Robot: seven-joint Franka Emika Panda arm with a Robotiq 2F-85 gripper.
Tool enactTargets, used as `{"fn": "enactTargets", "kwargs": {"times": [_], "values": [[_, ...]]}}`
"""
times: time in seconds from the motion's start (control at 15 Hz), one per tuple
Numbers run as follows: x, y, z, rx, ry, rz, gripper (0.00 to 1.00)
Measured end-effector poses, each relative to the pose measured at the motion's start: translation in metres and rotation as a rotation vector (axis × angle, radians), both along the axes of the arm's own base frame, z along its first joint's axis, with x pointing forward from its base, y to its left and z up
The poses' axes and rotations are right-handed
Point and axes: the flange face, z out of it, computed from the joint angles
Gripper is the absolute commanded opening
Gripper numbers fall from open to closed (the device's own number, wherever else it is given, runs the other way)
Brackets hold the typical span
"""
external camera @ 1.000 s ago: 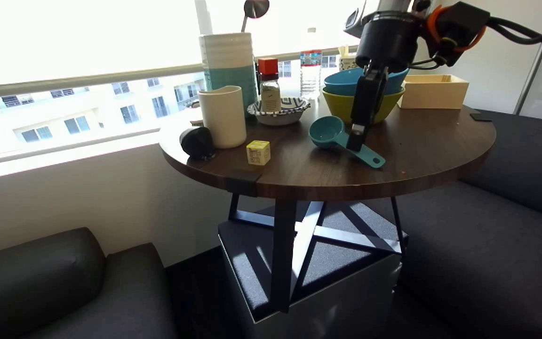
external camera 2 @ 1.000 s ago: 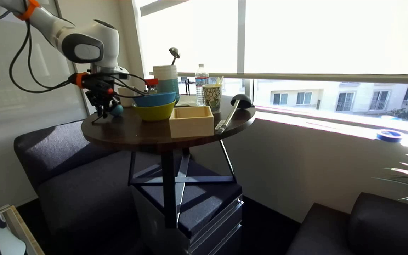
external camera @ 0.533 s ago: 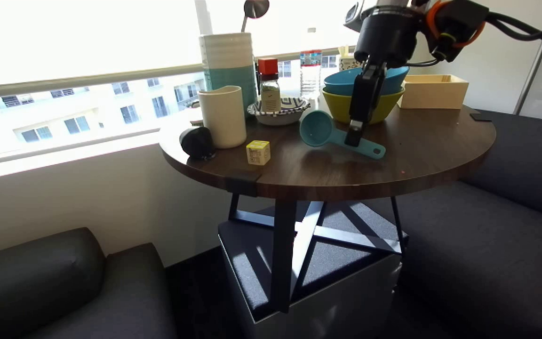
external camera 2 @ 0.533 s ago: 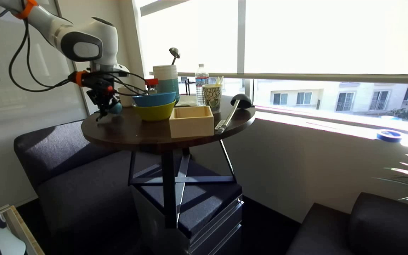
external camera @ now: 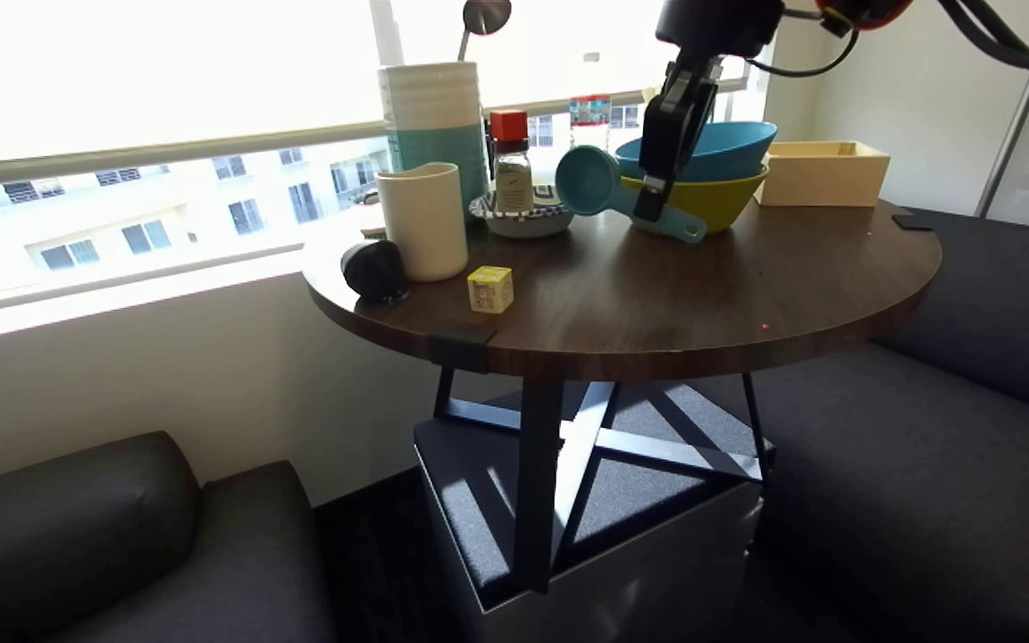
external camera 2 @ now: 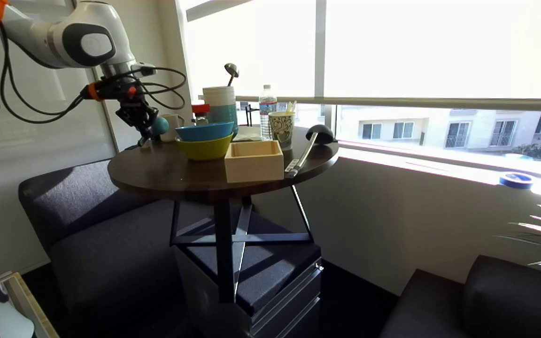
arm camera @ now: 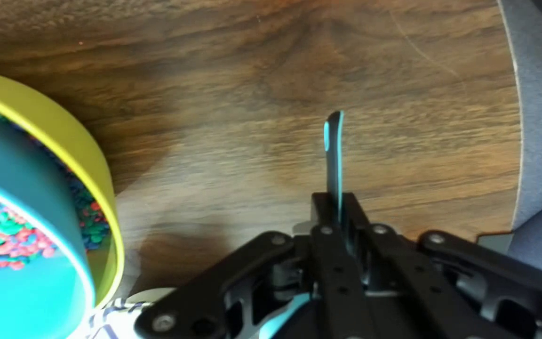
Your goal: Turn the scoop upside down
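Holding scoop (external camera: pixel 593 183), gripper (arm camera: pixel 336 202) hovers; only wrist view shows pellets (arm camera: pixel 10 230)

- Free room, in an exterior view: bare table (external camera: pixel 800 286) right of the cube (external camera: pixel 490 293), out to the near edge.
- Mug (external camera: pixel 425 223) and jar (external camera: pixel 514 179) block behind the cube.
- Wrist view: open strip between gripper (arm camera: pixel 334 202) and yellow bowl (arm camera: pixel 66 129).
- Nested blue bowl (arm camera: pixel 17 174) also blocks that side; box (external camera: pixel 823 183) near it.

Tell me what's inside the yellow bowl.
The blue bowl, itself holding small multicolored pieces, sits in the yellow bowl. In the wrist view, more pieces show in the gap between them. What lies directly under the blue bowl is covered and cannot be seen.
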Motion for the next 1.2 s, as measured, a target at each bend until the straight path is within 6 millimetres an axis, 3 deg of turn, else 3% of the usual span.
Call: {"fn": "enactTargets", "kwargs": {"times": [0.27,0.73,1.2], "values": [[-0.009,0.009,0.007,-0.144,-0.071,-0.064,0.02],[-0.029,0.013,-0.021,-0.332,0.038,-0.081,0.02],[-0.035,0.015,-0.035,-0.421,0.08,-0.073,0.02]]}}
